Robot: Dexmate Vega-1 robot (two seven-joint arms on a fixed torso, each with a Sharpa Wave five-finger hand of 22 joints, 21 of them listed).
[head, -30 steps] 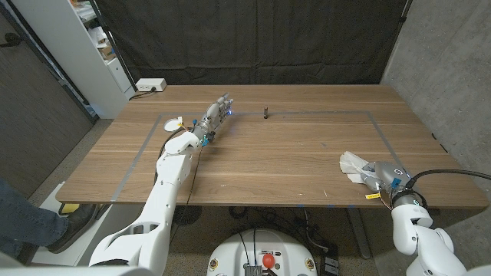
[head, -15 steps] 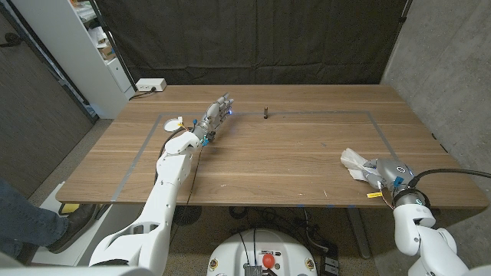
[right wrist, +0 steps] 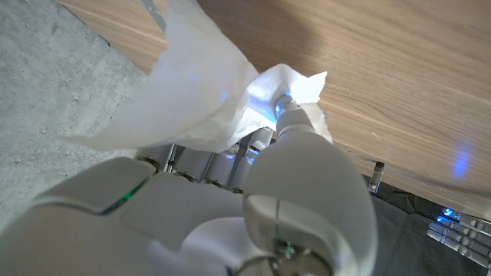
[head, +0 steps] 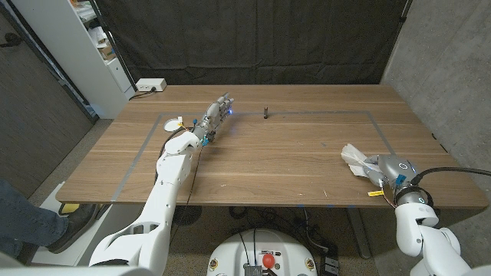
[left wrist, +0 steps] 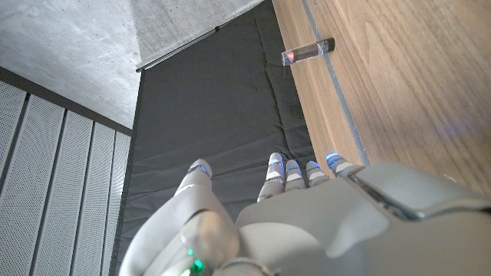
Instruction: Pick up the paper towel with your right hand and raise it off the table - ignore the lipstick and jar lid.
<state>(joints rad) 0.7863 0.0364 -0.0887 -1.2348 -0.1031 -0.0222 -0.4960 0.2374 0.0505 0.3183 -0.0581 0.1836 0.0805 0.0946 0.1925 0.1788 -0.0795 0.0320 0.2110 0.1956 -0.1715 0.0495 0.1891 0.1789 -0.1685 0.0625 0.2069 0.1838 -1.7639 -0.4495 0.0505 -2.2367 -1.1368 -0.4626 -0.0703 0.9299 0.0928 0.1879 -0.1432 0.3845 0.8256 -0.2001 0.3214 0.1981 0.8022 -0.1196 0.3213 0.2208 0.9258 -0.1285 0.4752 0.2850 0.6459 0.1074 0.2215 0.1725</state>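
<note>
Wooden desk [head: 276, 161] holds everything. Near the desk's right edge, the right hand [head: 386, 170] grips the white paper towel [head: 354, 160], so the grab looks done; lifting it clear is under way. The left hand [head: 215, 116] waits, fingers apart, holding nothing.

The brown tabletop [head: 291, 153] is wood with a visible grain and a smooth, low-sheen finish. The white paper towel [right wrist: 199, 92] looks thin, soft and matt, crumpled into folds. The right robot hand [right wrist: 230, 215] holding it has smooth, glossy grey-white plastic shells, as does the left robot hand [left wrist: 307, 222]. The small dark lipstick tube [left wrist: 307, 52] shows a shiny, partly clear casing.
</note>
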